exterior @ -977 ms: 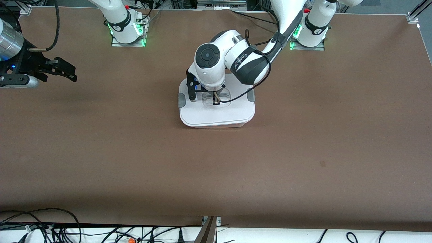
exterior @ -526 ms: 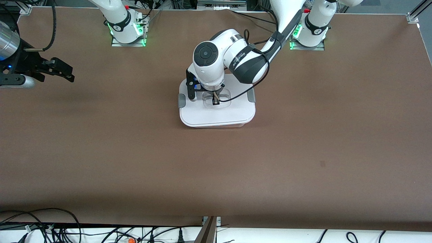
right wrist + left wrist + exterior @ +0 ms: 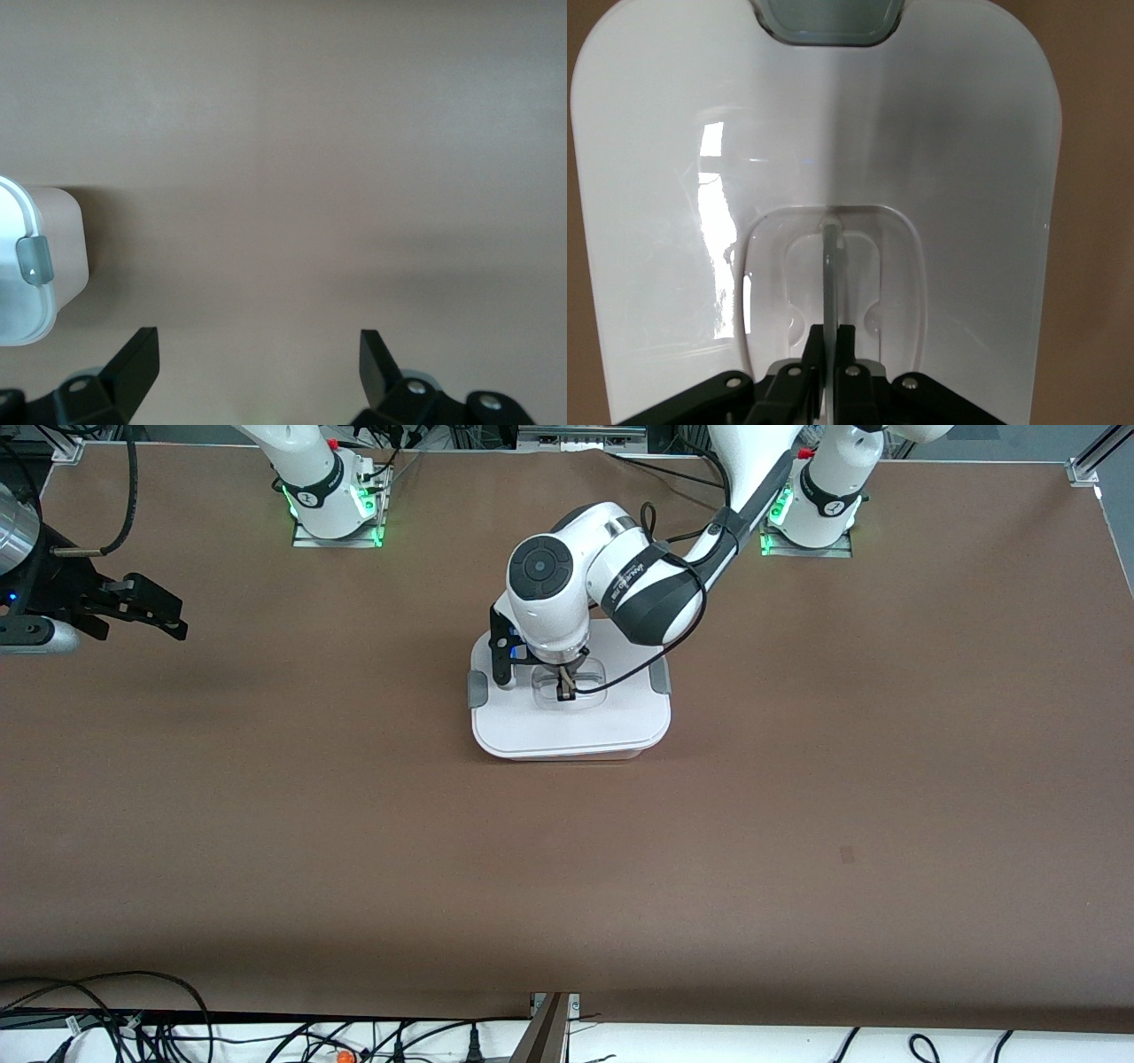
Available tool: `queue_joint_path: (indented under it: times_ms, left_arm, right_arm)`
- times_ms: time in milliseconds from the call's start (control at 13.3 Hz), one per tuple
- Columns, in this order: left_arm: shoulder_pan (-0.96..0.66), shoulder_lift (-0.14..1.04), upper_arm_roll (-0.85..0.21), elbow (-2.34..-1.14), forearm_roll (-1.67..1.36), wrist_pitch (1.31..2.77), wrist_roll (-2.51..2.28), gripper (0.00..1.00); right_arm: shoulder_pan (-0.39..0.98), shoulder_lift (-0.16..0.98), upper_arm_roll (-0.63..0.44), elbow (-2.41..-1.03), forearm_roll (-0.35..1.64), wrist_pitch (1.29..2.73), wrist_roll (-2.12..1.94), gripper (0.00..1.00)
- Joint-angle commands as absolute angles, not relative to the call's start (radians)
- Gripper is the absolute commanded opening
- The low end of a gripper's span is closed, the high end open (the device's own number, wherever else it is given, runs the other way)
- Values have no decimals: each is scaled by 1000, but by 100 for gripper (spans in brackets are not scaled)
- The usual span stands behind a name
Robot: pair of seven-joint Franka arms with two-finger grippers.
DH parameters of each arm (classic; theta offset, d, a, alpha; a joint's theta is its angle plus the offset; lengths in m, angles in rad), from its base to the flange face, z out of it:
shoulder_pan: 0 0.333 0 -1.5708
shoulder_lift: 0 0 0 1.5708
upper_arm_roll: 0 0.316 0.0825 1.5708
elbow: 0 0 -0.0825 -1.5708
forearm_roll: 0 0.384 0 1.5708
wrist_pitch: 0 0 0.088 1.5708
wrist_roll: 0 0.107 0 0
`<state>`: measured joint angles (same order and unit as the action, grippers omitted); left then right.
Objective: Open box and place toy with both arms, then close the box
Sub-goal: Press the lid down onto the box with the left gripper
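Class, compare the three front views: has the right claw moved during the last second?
Yes. The right claw has drifted toward the table's edge at the right arm's end, farther from the box, which stays put.

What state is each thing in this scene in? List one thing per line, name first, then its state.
box: closed, standing on the table.
lid: flat on the box.
handle: upright, pinched by the left claw.
left claw: shut on the handle, over the lid's middle.
right claw: open, holding nothing, over the table at the right arm's end.
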<state>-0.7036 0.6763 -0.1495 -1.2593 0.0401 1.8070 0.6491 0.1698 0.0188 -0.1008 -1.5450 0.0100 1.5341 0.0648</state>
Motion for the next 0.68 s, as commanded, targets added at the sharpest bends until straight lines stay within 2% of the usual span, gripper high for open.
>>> queue_joint_path:
  times_ms: [0,602]
  left_arm:
    - [-703,667,-146,-1288,58,1793,686,0]
    - [-701,666,-143,-1304,60,1793,707,0]
  right_arm:
    - [166,9,-94,-1529,0,1523,52,100]
    - [166,6,-94,-1529,-29,1523,52,100]
